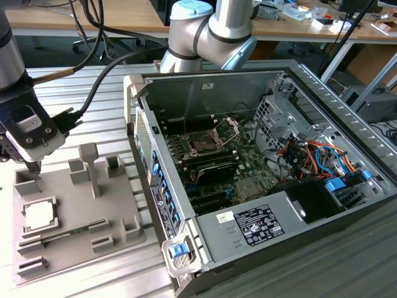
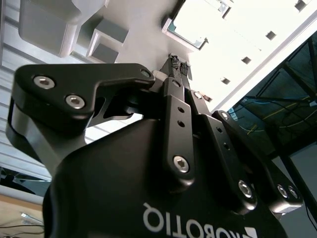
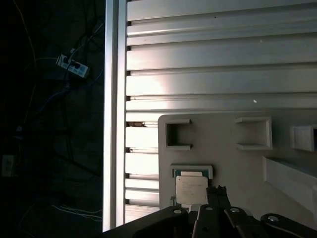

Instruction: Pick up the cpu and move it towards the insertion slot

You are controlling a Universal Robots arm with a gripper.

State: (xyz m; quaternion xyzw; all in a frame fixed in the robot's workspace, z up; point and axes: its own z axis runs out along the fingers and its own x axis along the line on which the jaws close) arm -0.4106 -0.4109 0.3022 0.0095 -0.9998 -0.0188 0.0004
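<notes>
in the exterior view i see the pincer (image 1: 35,165) hanging over the far corner of the grey tray (image 1: 80,214), which sits on the slatted metal desk (image 1: 93,105). the cpu (image 1: 38,215) lies flat in its square pocket of that tray, near the pincer's tips but untouched. the insertion slot (image 1: 205,144) is well apart, inside the open computer case (image 1: 298,205) toward the exterior view's right, and its hinged plate looks lifted.

in the second wrist view the pincer (image 2: 178,63) has its two tips pressed together with nothing between them.

in the first wrist view the cpu (image 3: 191,190) rests in its pocket. the pincer (image 3: 216,190), tips together, sits just beside one edge of it, over the grey tray (image 3: 223,129).

my worry is this: with the tips together, a descent from here would land on the chip's lid or the pocket's rim rather than around the chip, and could scratch it or tip it out. an off-centre grip could let the flat chip slip. the case wall also stands between tray and slot.
</notes>
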